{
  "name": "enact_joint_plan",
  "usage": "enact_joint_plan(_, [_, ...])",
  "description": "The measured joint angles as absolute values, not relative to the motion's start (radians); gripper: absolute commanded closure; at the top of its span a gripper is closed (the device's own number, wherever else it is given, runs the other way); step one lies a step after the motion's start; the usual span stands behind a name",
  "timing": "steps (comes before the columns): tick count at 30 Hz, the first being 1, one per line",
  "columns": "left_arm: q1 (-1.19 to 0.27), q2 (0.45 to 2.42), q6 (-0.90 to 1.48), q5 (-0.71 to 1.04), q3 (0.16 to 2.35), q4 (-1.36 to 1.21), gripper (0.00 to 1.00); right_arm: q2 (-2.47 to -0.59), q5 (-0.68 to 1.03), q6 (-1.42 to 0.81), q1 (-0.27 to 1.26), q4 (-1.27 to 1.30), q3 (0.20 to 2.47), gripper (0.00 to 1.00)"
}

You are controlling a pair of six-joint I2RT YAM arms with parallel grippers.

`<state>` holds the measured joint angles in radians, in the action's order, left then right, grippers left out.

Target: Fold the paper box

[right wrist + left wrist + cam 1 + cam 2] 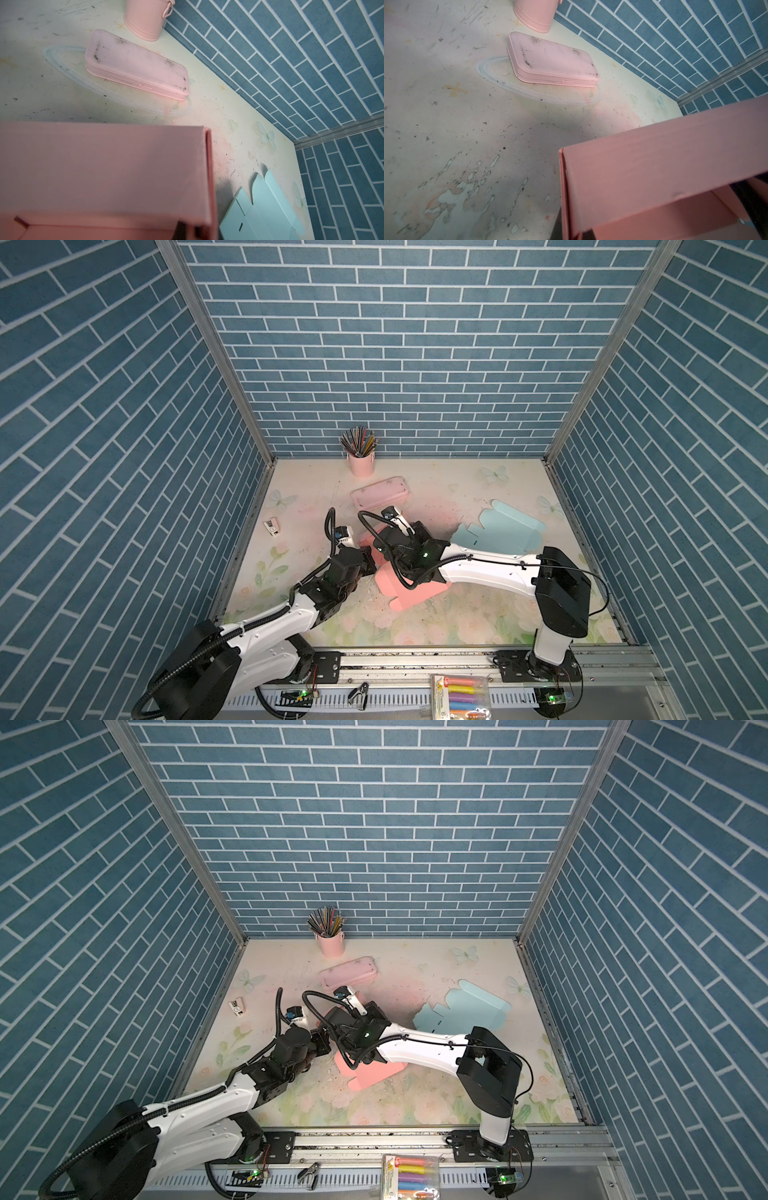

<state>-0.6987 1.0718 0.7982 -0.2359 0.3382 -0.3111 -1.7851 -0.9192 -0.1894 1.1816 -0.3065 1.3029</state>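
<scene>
Two arms meet over the pink paper box (415,593), which sits half-raised in the middle of the table (478,626). The left gripper (369,565) and right gripper (380,542) are each closed almost completely. From the wrist views, each seems to pinch a thin upright wall of the box, one at either end, probably to keep the sides standing while a flap gets tucked. A pale blue blank (507,531) lies flat, apart, nearer the right wall.
</scene>
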Motion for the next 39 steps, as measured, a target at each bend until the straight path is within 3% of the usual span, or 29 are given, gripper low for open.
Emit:
enact_joint_plan(15, [-0.704,1.071,0.795,-0.224,0.339,-0.332,0.95,-1.684,-0.832,-0.194,1.192,-0.238,1.238,0.71])
enact_joint_plan(23, [-0.71,1.053,0.744,-0.249,0.342,-0.305,0.95,-1.61,-0.77,-0.205,1.232,-0.241,1.194,0.46])
enact_joint_plan(31, [-0.714,1.056,0.552,-0.228,0.343,-0.342,0.95,-1.27,-0.46,-0.269,1.224,-0.244,1.119,0.33])
enact_joint_plan(35, [-0.727,1.076,0.451,-0.178,0.344,-0.393,0.95,-1.117,-0.263,-0.311,1.079,-0.152,1.009,0.32])
enact_joint_plan(39, [-0.759,1.092,0.37,-0.128,0.344,-0.439,0.95,-1.132,-0.09,-0.355,0.949,-0.058,0.918,0.32])
